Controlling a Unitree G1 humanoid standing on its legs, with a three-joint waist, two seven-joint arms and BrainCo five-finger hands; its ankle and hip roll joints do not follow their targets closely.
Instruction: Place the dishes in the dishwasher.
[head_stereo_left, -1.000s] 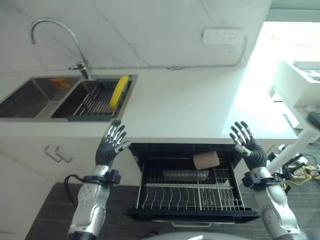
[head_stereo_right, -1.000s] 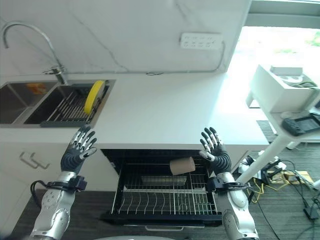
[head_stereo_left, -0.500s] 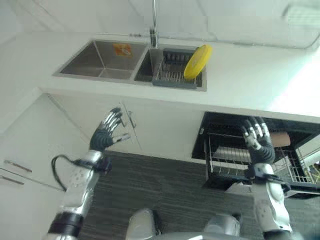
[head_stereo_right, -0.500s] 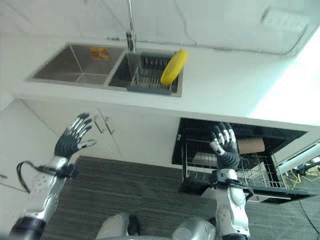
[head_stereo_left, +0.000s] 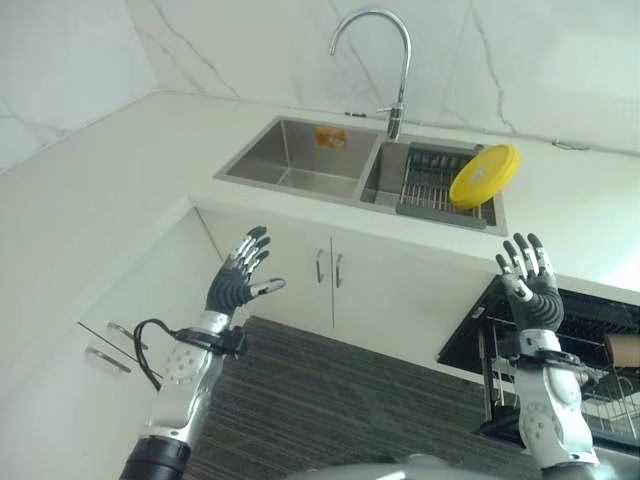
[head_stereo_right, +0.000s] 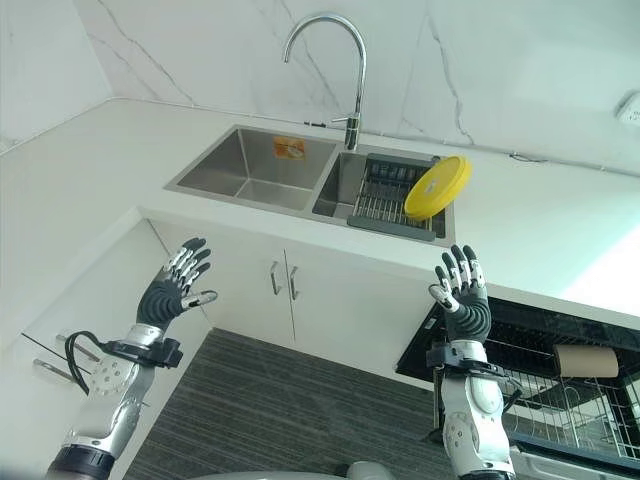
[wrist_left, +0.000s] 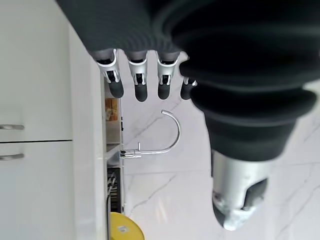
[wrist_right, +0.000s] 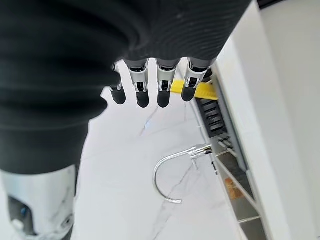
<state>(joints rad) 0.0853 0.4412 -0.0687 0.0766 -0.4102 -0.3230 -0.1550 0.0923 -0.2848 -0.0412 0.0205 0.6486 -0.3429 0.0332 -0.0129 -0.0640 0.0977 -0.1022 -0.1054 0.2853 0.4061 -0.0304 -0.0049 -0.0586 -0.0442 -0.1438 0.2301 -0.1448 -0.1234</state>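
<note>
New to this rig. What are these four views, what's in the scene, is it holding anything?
It is a humanoid robot in a kitchen. Two pictures come from a stereo camera on its head, looking down; the other two come from cameras on its wrists, looking along each hand. The left hand and right hand are raised with fingers spread, holding nothing. On the white countertop sits a double steel sink with a curved chrome tap. A round yellow plate leans on edge in a dark drying rack in the sink's right basin. Below, by the right hand, the open dishwasher's wire rack holds a brown cup on its side.
</note>
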